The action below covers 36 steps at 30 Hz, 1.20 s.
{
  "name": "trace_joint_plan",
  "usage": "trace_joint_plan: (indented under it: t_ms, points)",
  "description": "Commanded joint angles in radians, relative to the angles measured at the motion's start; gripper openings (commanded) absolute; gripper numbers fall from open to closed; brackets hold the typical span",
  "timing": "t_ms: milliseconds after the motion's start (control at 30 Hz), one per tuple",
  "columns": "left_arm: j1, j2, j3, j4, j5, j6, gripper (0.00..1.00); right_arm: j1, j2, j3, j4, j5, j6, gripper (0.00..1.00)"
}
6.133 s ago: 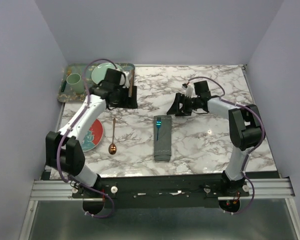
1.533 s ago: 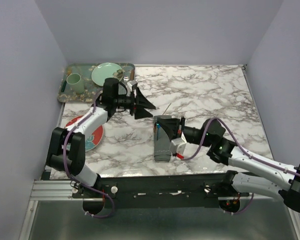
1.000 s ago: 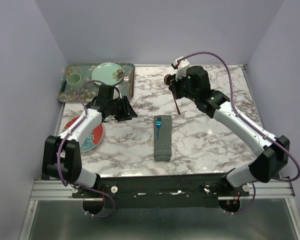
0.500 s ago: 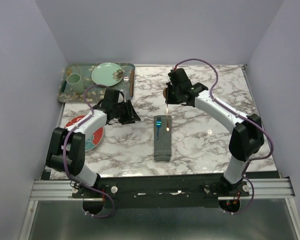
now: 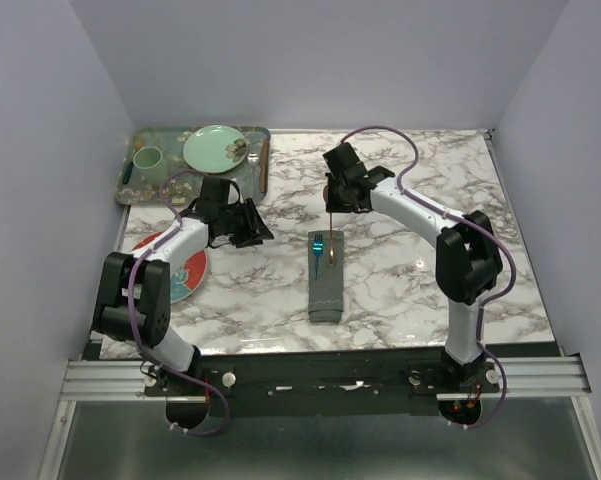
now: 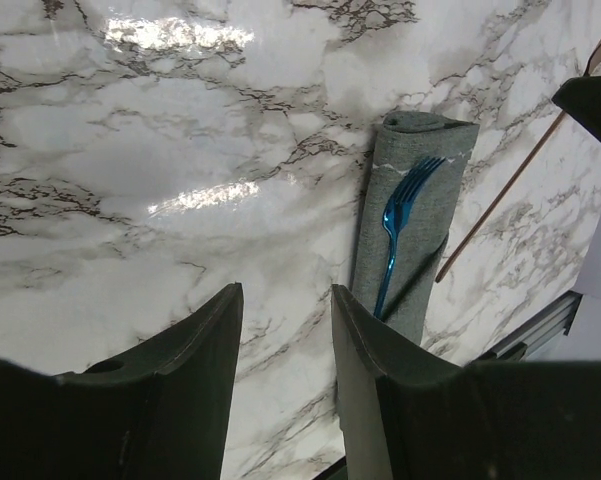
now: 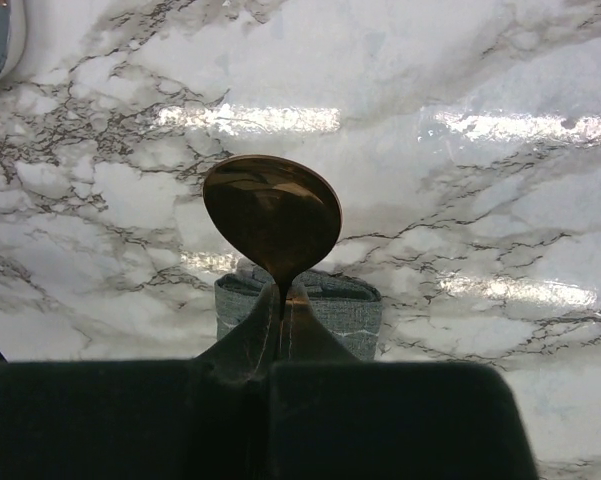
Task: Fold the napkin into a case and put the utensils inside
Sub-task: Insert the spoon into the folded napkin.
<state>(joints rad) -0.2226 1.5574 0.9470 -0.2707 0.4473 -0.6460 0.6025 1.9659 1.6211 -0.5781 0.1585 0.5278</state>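
Note:
The napkin, folded into a narrow dark grey case [image 5: 325,280] [image 6: 417,215] [image 7: 332,301], lies mid-table. The blue fork [image 5: 319,252] [image 6: 394,226] lies on it, tines toward the far end. My right gripper [image 5: 333,192] [image 7: 284,298] is shut on the neck of the copper spoon [image 5: 333,235] [image 7: 272,213]. The bowl is up, and the thin handle [image 6: 500,200] slants down to the case's right side beside the fork. My left gripper [image 5: 256,227] [image 6: 285,300] hovers open and empty, left of the case.
A patterned green tray [image 5: 127,183] at the back left holds a mint plate [image 5: 215,147], a cup [image 5: 148,162] and a brown-handled utensil [image 5: 264,165]. A red and blue plate [image 5: 183,272] lies under the left arm.
My right arm has risen a little and holds the spoon that lay left of the case, so its handle now reaches beside the fork. The left gripper has come down.

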Motion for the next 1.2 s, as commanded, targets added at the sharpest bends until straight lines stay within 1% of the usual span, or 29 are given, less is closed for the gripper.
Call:
trace_joint_plan:
  t_ms: [0,233,500,867,1167]
  points:
    - [0.017,0.018,0.003,-0.001,0.016,0.032,0.49,0.0,0.018,0.016,0.015,0.039,0.021,0.01]
    - [0.031,0.032,-0.004,0.007,0.024,0.034,0.49,0.002,0.021,-0.032,0.03,0.039,0.04,0.01]
    - [0.035,0.027,-0.025,0.011,0.034,0.032,0.48,0.003,0.042,-0.038,0.049,0.069,0.034,0.01]
    - [0.042,0.012,-0.054,0.011,0.033,0.039,0.48,0.002,0.039,-0.05,0.058,0.055,0.046,0.0]
    - [0.045,0.007,-0.059,0.001,0.028,0.045,0.48,0.003,0.051,-0.049,0.087,0.079,0.044,0.0]
